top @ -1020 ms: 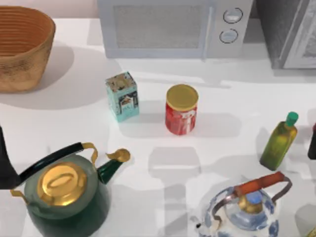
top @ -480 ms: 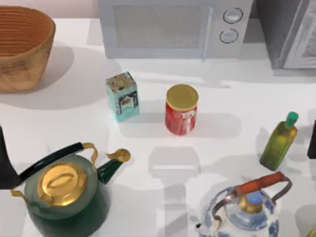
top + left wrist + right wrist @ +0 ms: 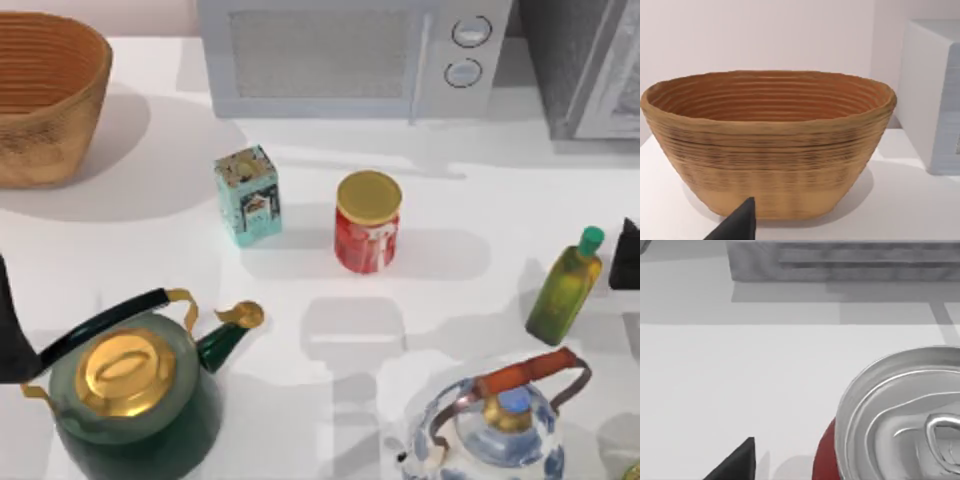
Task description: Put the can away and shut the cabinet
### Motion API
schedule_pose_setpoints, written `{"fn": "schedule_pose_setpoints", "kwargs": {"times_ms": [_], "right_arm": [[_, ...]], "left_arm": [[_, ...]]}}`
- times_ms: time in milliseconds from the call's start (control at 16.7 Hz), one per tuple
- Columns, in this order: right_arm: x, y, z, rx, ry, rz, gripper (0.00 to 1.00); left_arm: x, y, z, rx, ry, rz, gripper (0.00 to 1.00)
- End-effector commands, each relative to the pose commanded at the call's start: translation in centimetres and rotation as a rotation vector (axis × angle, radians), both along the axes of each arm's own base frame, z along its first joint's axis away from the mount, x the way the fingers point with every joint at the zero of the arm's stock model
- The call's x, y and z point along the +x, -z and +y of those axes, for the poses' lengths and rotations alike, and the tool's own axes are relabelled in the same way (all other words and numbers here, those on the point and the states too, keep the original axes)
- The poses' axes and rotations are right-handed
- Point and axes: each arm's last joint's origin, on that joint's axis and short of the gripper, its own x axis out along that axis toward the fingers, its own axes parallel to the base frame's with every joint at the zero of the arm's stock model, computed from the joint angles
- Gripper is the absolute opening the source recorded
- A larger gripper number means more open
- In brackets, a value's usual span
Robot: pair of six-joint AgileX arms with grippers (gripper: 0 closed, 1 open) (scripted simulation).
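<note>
In the top view, the right end effector point(image 3: 626, 255) is a dark piece at the right edge of the tabletop point(image 3: 450, 200). Just beside it, toward the middle, stands an olive oil bottle point(image 3: 565, 285) with a green cap. The grey speckled cabinet point(image 3: 575, 65) is at the far corner on the same side as this end effector, next to a white microwave point(image 3: 350, 55). Farther from the end effector, near the middle, stands a red tin with a gold lid point(image 3: 368, 222), and beside it a teal box point(image 3: 248, 195). A blue and white kettle point(image 3: 500, 425) is at the near edge. The left end effector point(image 3: 10, 335) is parked at the left edge, beside a green kettle point(image 3: 135, 395). A woven basket point(image 3: 45, 95) is well apart from it, in the far left corner.

In the left wrist view, the basket is in front of the left end effector. I cannot tell how far open this one is.

In the right wrist view, the can point(image 3: 900, 410) stands upright close under the right end effector. It has a silver top and a red side. The end effector holds nothing, and I cannot tell its opening. The cabinet is beyond the can, well apart.
</note>
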Motion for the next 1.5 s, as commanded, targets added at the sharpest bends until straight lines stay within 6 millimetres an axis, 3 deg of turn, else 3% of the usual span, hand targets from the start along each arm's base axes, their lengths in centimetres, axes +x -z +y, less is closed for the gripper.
{"fn": "schedule_pose_setpoints", "kwargs": {"times_ms": [360,1140,1500], "right_arm": [[0.44,0.60,0.75,0.001,0.002,0.007,1.00],[0.44,0.60,0.75,0.001,0.002,0.007,0.02],[0.44,0.60,0.75,0.001,0.002,0.007,0.00]], "left_arm": [[0.00,0.00,0.00,0.000,0.000,0.000,1.00],[0.00,0.00,0.00,0.000,0.000,0.000,1.00],[0.00,0.00,0.00,0.000,0.000,0.000,1.00]]}}
